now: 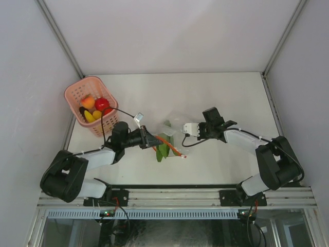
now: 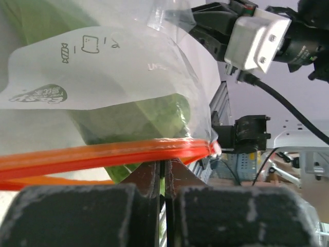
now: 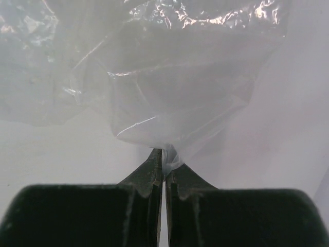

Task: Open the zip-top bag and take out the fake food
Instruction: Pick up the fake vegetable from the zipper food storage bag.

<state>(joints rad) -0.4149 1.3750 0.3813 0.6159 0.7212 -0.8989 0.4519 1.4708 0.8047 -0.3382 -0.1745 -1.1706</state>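
Observation:
The clear zip-top bag (image 1: 174,123) is held up between both grippers over the middle of the table. Its red-orange zipper strip (image 1: 172,146) hangs open at the near end. My left gripper (image 1: 152,140) is shut on the bag's edge right by the zipper strip (image 2: 103,154), with its tips (image 2: 165,167) just under it. My right gripper (image 1: 182,126) is shut on the bag's far clear corner (image 3: 169,128), pinched at the tips (image 3: 164,154). A green leafy piece (image 1: 163,149) sticks out at the bag's mouth and shows through the plastic in the left wrist view (image 2: 139,118).
A pink perforated basket (image 1: 77,92) stands at the back left. It holds an orange piece (image 1: 88,101), a red piece (image 1: 102,104), a yellow piece (image 1: 96,114) and a dark purple piece (image 1: 82,110). A cable loops from the left arm near the basket.

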